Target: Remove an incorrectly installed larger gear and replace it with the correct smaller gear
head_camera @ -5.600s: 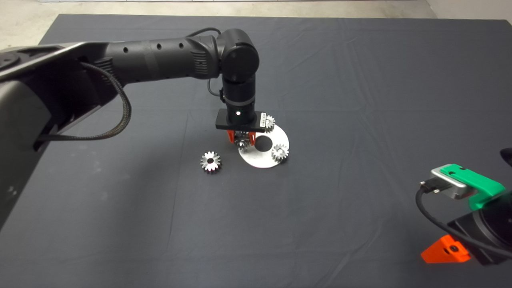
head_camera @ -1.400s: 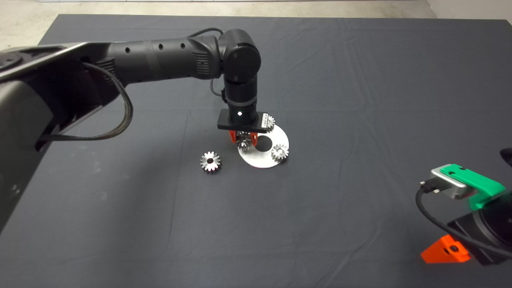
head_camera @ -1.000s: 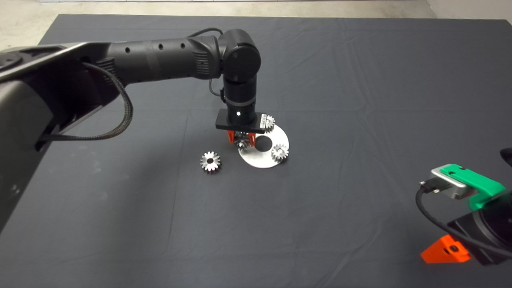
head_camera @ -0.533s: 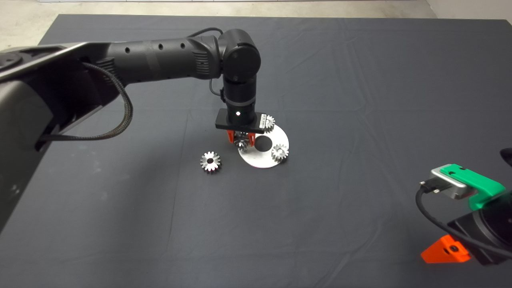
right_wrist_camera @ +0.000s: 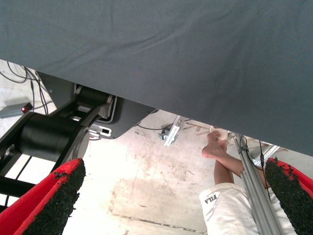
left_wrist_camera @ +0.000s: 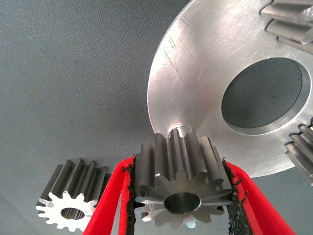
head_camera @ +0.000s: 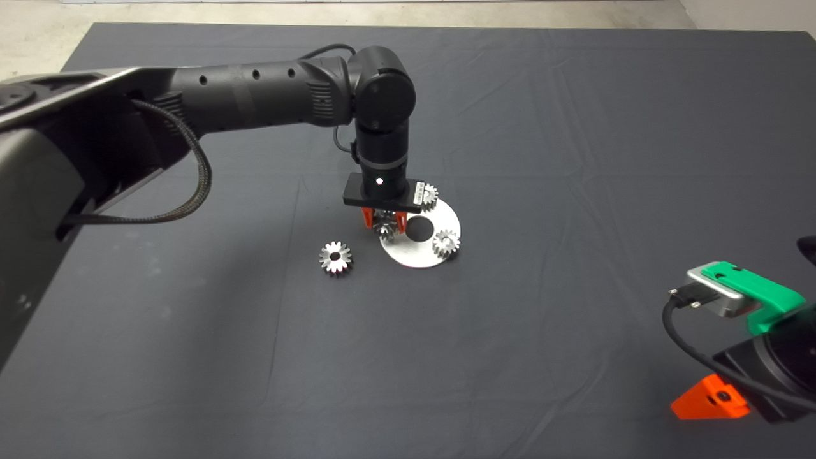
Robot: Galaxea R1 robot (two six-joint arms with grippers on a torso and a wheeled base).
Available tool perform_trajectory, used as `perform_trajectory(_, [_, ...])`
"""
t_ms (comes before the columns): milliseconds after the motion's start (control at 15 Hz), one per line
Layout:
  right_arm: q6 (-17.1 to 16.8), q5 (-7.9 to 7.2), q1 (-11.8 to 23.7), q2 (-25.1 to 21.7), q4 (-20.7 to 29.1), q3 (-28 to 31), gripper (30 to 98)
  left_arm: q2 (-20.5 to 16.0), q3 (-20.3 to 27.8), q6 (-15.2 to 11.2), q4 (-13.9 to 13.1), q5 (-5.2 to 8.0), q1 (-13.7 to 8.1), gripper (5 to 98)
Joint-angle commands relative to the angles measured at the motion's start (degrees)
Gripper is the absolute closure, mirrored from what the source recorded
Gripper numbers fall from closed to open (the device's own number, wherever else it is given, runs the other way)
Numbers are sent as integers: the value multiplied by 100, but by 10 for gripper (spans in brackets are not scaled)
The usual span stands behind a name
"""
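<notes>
your desk [head_camera: 574, 159] is covered by a dark grey, slightly creased mat. on it lies a flat silver disc [head_camera: 440, 220] with a round centre hole, and just beside the disc, apart from it, the larger gear [head_camera: 335, 258] rests flat.

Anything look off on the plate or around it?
One thing: the smaller gear in the left claw sits tilted over a bare post at the plate edge, not seated flat. The larger gear lies loose on the mat. No visible damage.
</notes>
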Motion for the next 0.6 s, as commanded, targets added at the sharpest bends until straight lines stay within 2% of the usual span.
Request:
perform_trajectory(0, [17,-321,45,18,176,18,316,-31,112,15,70,143,-83,679])
perform_trajectory(533, [17,-321,45,27,184,18,316,-101,309,-47,70,134,-74,680])
